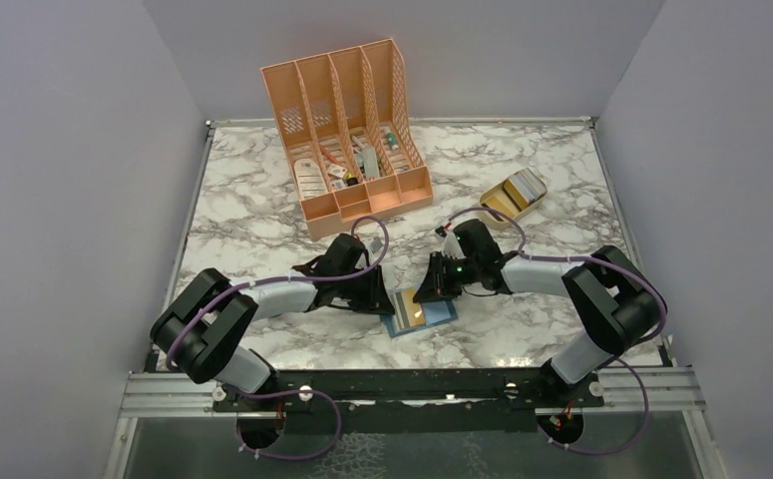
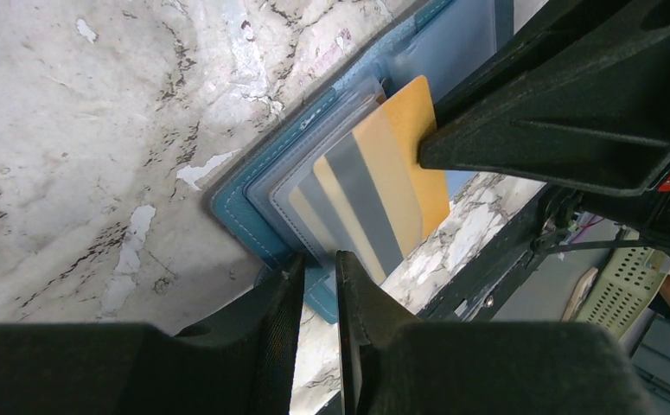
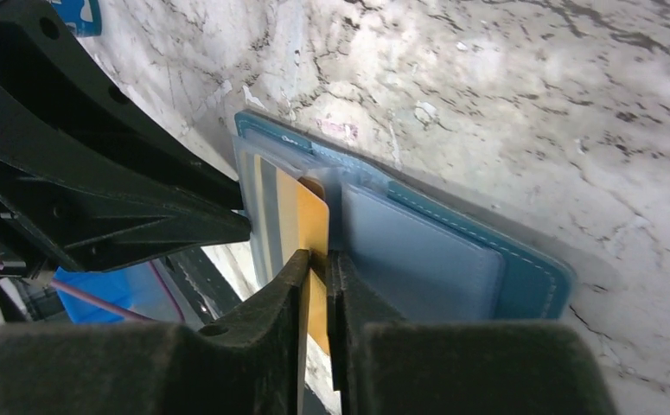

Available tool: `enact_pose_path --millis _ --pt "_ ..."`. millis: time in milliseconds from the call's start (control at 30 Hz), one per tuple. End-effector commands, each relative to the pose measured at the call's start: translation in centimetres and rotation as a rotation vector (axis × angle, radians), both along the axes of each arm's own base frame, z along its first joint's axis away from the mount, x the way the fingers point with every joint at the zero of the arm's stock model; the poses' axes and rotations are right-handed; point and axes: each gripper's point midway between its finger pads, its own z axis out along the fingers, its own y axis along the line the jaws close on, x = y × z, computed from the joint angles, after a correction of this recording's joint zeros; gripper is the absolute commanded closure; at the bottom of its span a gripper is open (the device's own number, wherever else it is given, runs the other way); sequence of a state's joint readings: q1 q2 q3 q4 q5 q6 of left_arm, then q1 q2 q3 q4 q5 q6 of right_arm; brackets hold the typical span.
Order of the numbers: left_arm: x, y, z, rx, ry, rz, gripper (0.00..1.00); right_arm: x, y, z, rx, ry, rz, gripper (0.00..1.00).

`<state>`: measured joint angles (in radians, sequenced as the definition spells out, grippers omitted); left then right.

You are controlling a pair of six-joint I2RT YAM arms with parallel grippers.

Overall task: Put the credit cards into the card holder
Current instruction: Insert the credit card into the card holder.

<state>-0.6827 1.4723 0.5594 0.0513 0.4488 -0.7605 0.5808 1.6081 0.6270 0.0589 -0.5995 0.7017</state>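
At the middle of the near edge of the desk (image 1: 252, 225), the teal card holder (image 1: 432, 317) (image 3: 526, 277) is lying opened flat, its paler blue inside facing up. The left tool (image 1: 386, 299) (image 2: 319, 264) is pinching the holder's left end, its fingers pressed onto the cover's corner. The right tool (image 1: 430, 293) (image 3: 315, 259) is standing over the holder's middle, fingers close on either side of an orange credit card (image 2: 400, 173) (image 3: 310, 216) with a grey stripe. A thin gap is showing, and I cannot tell whether they are gripping it. That card is sticking partway out of a clear sleeve (image 2: 292, 186), overlapping a paler striped card (image 2: 307, 212) lying inside. A peach desk organizer (image 1: 347, 125) is standing toward the far edge. A tan oval tray (image 1: 514, 195) is sitting nearer the far right corner, well apart from the holder.
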Motion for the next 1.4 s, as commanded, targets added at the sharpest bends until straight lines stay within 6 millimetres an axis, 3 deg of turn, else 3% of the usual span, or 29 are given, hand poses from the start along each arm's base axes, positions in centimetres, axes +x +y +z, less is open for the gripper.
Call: enact_pose_path --millis 0,233,400,767,1000,1200,1367 --pt "0.1 0.3 -1.3 0.043 -0.006 0.014 0.77 0.4 0.6 0.1 -0.062 -0.064 0.044 0.83" --pt "0.6 0.1 -0.9 0.044 -0.025 0.023 0.77 1.4 -1.3 1.2 -0.182 -0.128 -0.009 0.63" --pt "0.9 0.1 -0.7 0.047 -0.031 0.03 0.77 1.2 -0.6 1.8 -0.143 -0.135 0.013 0.63" --pt "1.2 -0.1 -0.5 0.042 -0.038 0.037 0.78 -0.1 1.7 1.0 -0.115 -0.101 0.056 0.63" --pt "1.5 0.0 -0.4 0.05 -0.048 0.049 0.79 -0.8 3.1 2.1 -0.057 -0.11 0.085 0.67" --pt "2.0 0.5 0.1 0.085 -0.066 0.072 0.78 -0.4 2.1 1.7 -0.133 -0.129 0.066 0.68" --pt "2.6 1.2 2.4 0.087 -0.129 0.105 0.6 2.2 0.5 4.8 -0.24 -0.278 0.021 0.6"
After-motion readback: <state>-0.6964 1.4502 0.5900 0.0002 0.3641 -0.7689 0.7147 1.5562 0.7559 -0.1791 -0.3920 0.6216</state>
